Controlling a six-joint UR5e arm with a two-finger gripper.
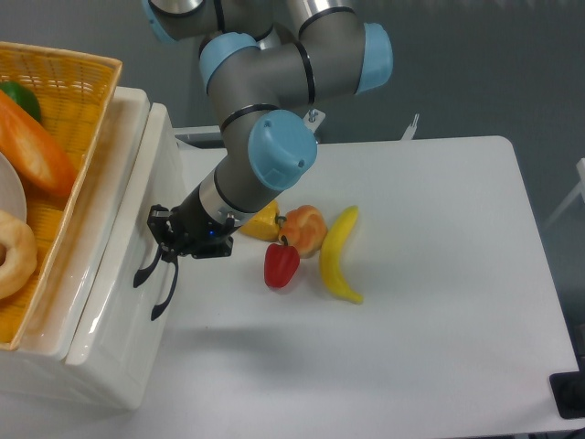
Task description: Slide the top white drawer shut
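The white cabinet stands at the left edge. Its top white drawer (137, 210) looks closed, and its black curved handle (144, 272) is on the front. The lower drawer's black handle (165, 298) shows just beyond it. My gripper (164, 238) is at the top drawer's front, right above the handle, with its black fingers pointing at the front and touching or nearly touching it. The dark fingers merge with the handle, so their spread is unclear.
A yellow wicker basket (87, 110) with food sits on top of the cabinet. On the white table (439, 274) lie a red pepper (281, 264), an orange fruit (305, 228), a banana (339, 255) and a yellow item (262, 222) partly behind my arm.
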